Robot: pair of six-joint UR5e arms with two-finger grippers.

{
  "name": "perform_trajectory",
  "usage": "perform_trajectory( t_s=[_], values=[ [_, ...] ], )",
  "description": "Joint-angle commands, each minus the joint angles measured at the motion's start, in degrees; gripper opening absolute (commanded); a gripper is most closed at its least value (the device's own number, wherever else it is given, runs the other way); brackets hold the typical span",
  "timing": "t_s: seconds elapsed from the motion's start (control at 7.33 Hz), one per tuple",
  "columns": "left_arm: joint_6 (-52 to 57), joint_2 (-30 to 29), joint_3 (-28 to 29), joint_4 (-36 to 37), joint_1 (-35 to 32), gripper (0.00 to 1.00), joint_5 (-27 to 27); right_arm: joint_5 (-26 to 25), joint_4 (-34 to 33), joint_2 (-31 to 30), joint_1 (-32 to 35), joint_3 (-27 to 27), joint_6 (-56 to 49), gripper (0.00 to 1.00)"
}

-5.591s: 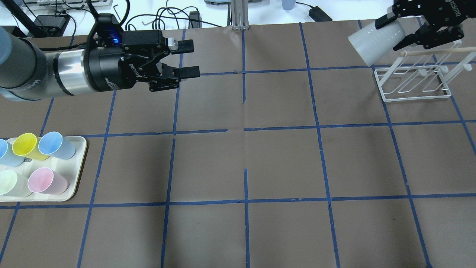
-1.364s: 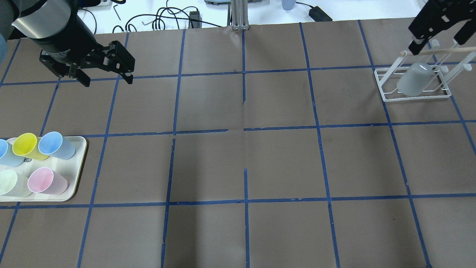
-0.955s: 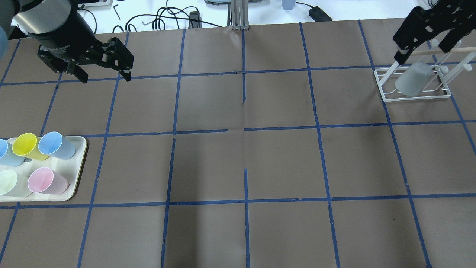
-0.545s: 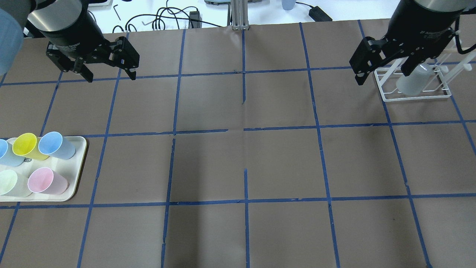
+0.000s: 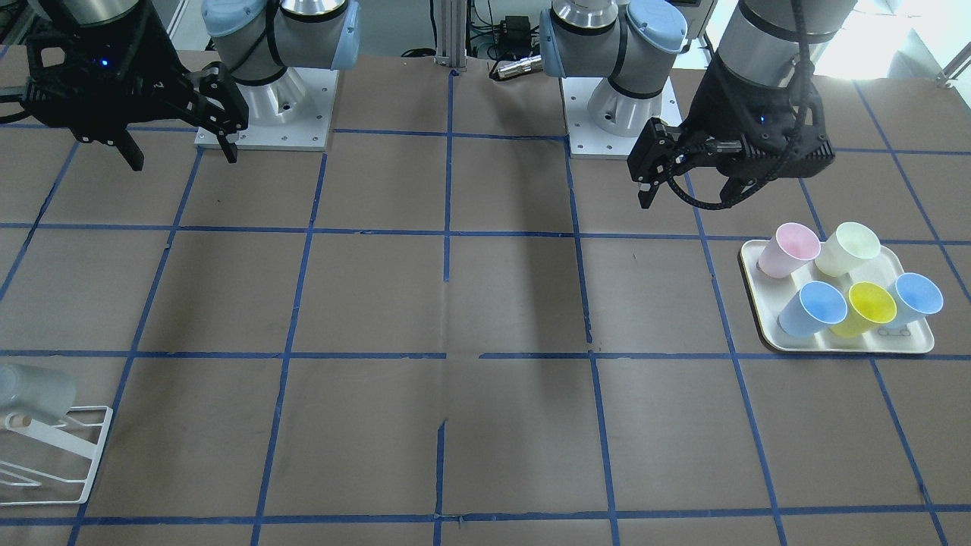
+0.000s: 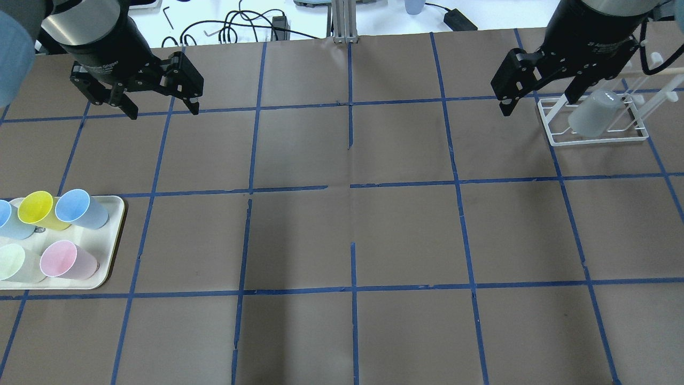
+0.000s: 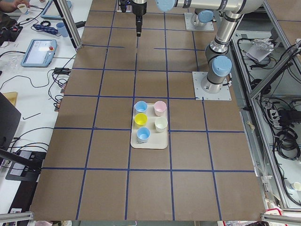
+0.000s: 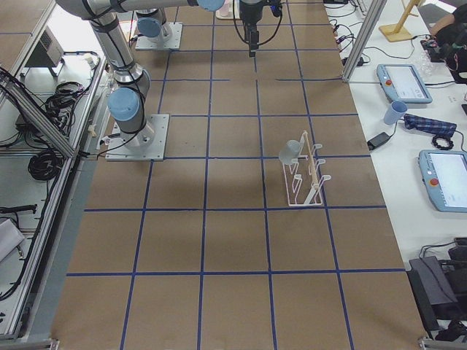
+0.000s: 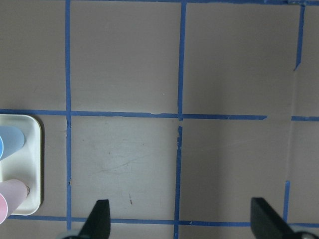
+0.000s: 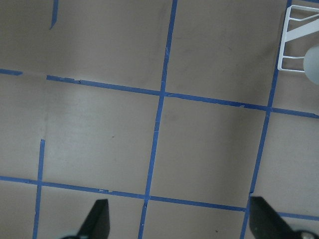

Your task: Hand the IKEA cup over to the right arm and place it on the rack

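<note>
Grey plastic cup (image 6: 594, 113) sits on the white wire rack (image 6: 588, 142), well below the black right gripper (image 6: 537, 105), which is wide open and empty.

I saw brown table paper (image 6: 406, 235) gridded with blue tape (image 6: 352, 289). There were a small grey plastic tumbler (image 6: 590, 115), a white wire rack (image 6: 598, 141) and a cream rounded tray (image 6: 112, 240) of pink, yellow, pale green and blue cups (image 6: 69, 259).

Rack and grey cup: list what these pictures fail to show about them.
- What holds the cup: in the overhead view the cup itself covers it, and the right view is too small.
- Part of the rack: front view, cut off by the left edge.
- Most of the cup: right wrist view, cut off by the right edge.
</note>
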Motion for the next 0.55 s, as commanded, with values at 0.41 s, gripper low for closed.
perform_trajectory(
  t_s=[0.41],
  values=[
    [-0.31, 0.08, -0.11, 0.1, 0.0, 1.0, -0.38, 1.46, -5.66, 1.58, 0.19, 0.21, 4.55, 1.0]
  ],
)
